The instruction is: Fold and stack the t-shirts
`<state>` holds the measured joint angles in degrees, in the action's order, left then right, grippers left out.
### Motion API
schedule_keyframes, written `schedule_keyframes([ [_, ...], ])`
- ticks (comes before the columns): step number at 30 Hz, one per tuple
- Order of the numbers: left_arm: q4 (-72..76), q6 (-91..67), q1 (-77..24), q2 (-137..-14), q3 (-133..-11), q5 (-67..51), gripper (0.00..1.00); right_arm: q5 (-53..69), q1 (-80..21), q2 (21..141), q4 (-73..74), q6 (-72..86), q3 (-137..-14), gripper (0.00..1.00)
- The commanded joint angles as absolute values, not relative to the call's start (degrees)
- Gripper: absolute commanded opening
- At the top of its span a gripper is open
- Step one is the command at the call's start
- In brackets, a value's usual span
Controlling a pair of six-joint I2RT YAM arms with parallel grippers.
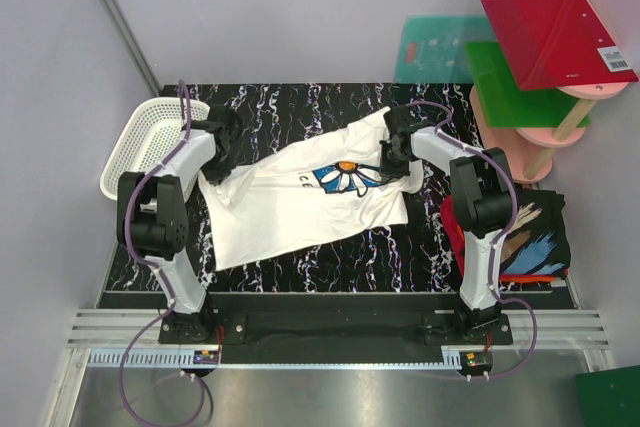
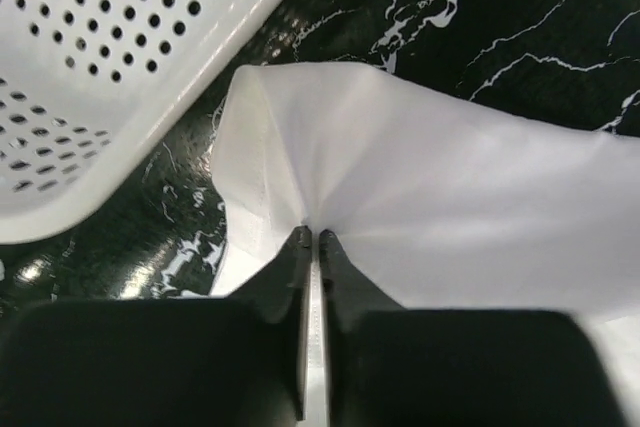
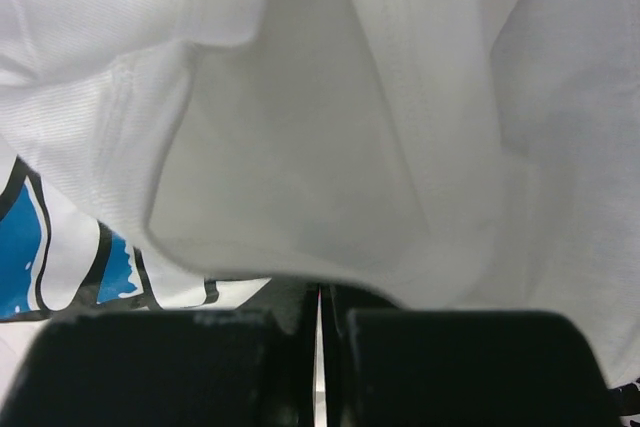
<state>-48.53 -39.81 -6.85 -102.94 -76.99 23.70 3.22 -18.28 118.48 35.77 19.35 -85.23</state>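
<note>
The white tee (image 1: 300,202) lay spread, a bit askew, across the middle of the black marbled worktop (image 1: 330,267), its blue daisy print facing up and sitting toward the right side. The left end effector (image 1: 222,169) was down at the tee's left edge, right beside the white mesh basket (image 1: 150,142) at the worktop's left edge. From its wrist camera, the left end effector (image 2: 311,237) had its fingers pressed together on a puckered bit of the white cloth (image 2: 420,187), with creases fanning out from the pinch and the basket (image 2: 120,67) close by. The right end effector (image 1: 392,159) was at the tee's right side next to the daisy. In its own view, the right end effector (image 3: 319,292) was closed tight on a fold of the tee (image 3: 300,147), which bunched over the tips. Off at the worktop's right edge, behind the right arm, the black tee (image 1: 535,232) lay on top of the red-orange tee (image 1: 448,227).
</note>
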Motion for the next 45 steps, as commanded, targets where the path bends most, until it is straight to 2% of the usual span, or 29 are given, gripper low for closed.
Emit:
schedule_keyframes([
  [1, -51.77, -36.04, -4.13, -106.43, -80.59, 29.01, 0.25, -1.14, -18.02, 120.76, 37.09, 18.46, -83.76, 0.00],
  [3, -51.77, -35.77, -3.87, -107.83, -80.86, 28.65, 0.29, -1.14, -18.02, 120.76, 37.35, 18.37, -83.85, 0.00],
  [6, -51.51, -35.68, -3.78, -109.42, -81.12, 28.04, 0.28, -1.05, -18.02, 120.85, 37.35, 18.37, -83.85, 0.00],
  [7, -51.50, -35.77, -3.78, -109.60, -81.04, 28.21, 0.16, -1.05, -18.02, 120.85, 37.35, 18.28, -83.85, 0.00],
  [9, -51.42, -36.12, -3.78, -110.21, -80.95, 28.47, 0.01, -1.14, -18.02, 120.85, 37.35, 18.28, -83.93, 0.00],
  [13, -51.15, -35.69, -3.69, -110.30, -80.34, 26.99, 0.00, -0.97, -18.10, 120.59, 37.44, 18.46, -83.94, 0.00],
  [16, -50.46, -35.25, -3.69, -108.81, -79.02, 24.71, 0.26, -0.70, -18.02, 120.41, 37.44, 18.46, -83.85, 0.00],
  [17, -50.01, -35.16, -3.78, -107.42, -78.32, 24.09, 0.43, -0.70, -18.02, 120.50, 37.44, 18.37, -83.93, 0.00],
  [19, -48.09, -35.16, -3.78, -105.92, -75.78, 22.77, 0.50, -0.53, -18.02, 120.59, 37.44, 18.37, -83.94, 0.00],
  [22, -45.98, -35.07, -3.78, -104.77, -73.48, 21.89, 0.50, -0.18, -18.02, 120.85, 37.35, 18.28, -84.02, 0.00],
  [23, -45.97, -35.16, -3.78, -105.55, -73.30, 21.62, 0.49, -0.18, -18.02, 120.94, 37.35, 18.28, -84.02, 0.00],
  [26, -45.35, -35.51, -3.78, -107.83, -73.56, 21.18, 0.36, -0.18, -18.02, 120.94, 37.44, 18.28, -84.02, 0.00],
  [29, -44.39, -35.51, -3.78, -110.03, -74.35, 20.83, 0.06, -0.18, -18.02, 120.50, 37.44, 18.28, -83.85, 0.00],
  [30, -44.47, -35.51, -3.78, -110.65, -75.05, 20.74, 0.00, -0.18, -17.93, 120.50, 37.35, 18.19, -83.85, 0.00],
  [44, -45.09, -35.33, -3.52, -105.29, -75.06, 24.88, 0.00, 1.32, -18.02, 120.50, 37.09, 18.11, -82.97, 0.00],
  [45, -45.09, -35.25, -3.52, -105.29, -75.32, 23.74, 0.05, 1.23, -18.10, 120.50, 37.00, 18.19, -82.97, 0.00],
])
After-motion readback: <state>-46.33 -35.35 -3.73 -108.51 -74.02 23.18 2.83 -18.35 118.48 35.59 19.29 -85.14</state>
